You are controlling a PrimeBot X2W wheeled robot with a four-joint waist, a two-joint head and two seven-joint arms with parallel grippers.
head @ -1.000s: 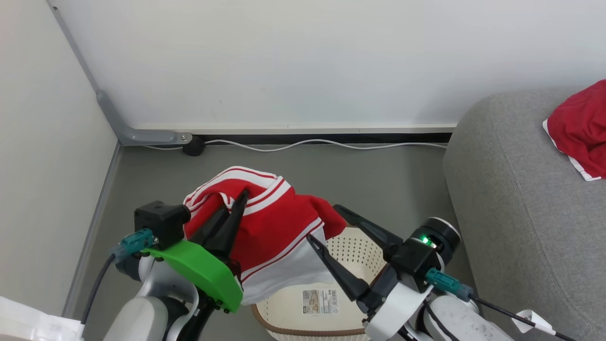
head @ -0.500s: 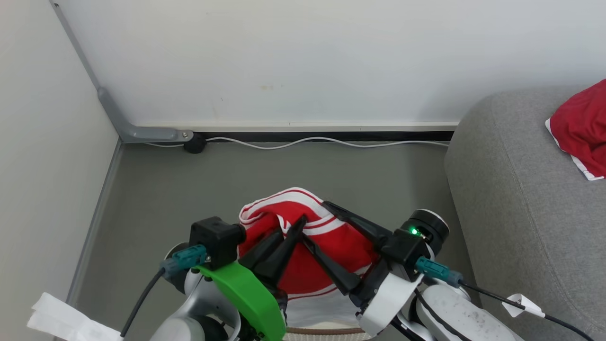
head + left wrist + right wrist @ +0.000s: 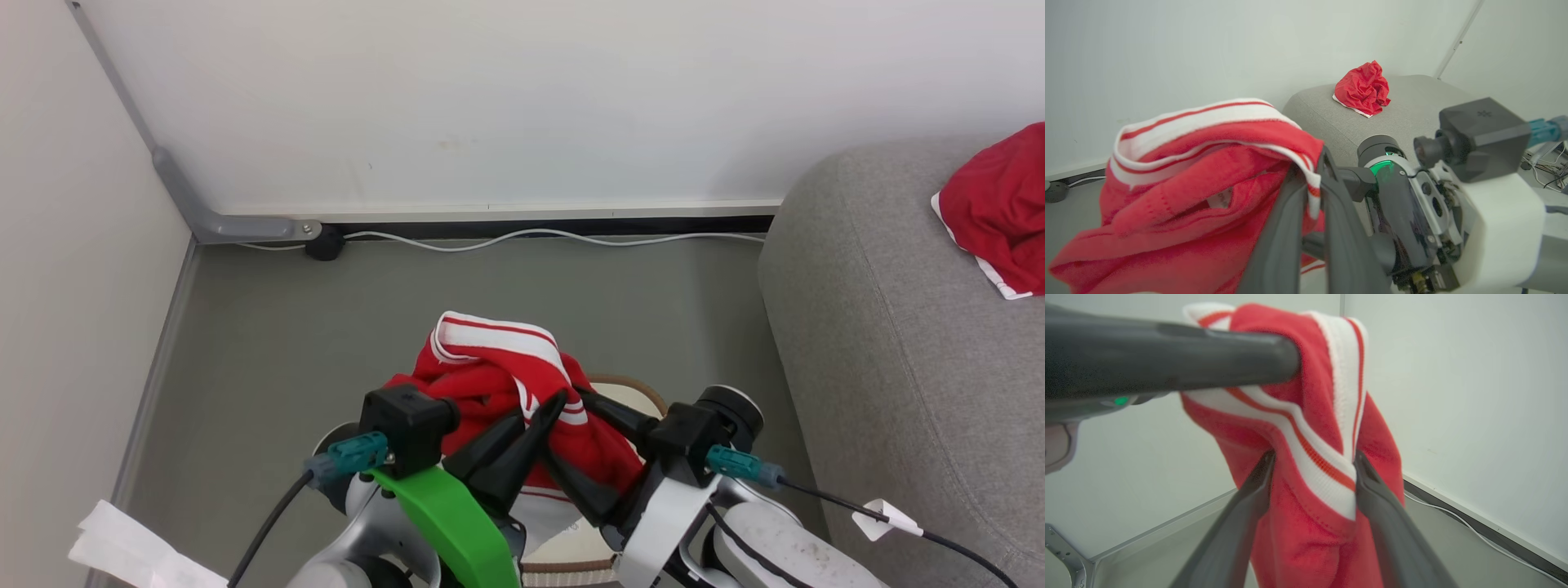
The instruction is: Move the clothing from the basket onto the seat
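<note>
Head view, held garment [image 3: 498,367]: red with a white band and thin red stripes; bunched and raised above the basket, between the two grippers, not on the seat.
Left gripper [image 3: 1310,163]: fingers closed together on the white striped band of the held garment. This pinch looks to carry the weight, with the rest hanging below.
Right gripper [image 3: 1314,457]: jaws spread wide, one finger on each side of a hanging fold. Fabric lies between them, but I judge it not pinched. It is probably placed there to take the garment over from the left gripper.
Basket [image 3: 633,388]: a stretch of brown rim and cream wall shows directly beneath the garment; it sits near the seat's rounded end. Contents are hidden by arms and cloth.
Seat [image 3: 882,327]: light grey sofa to the robot's right.
Second garment [image 3: 992,212]: red, white-edged, crumpled on the seat top, well apart from the grippers; that piece looks delivered.
Step in hand: handing the held garment from the left gripper to the right, by my judgement.
Risk: a loose hem may catch the basket rim.
Surroundings: grey floor [image 3: 326,327], white wall [image 3: 490,98], white cable [image 3: 531,237] along the wall's foot.
</note>
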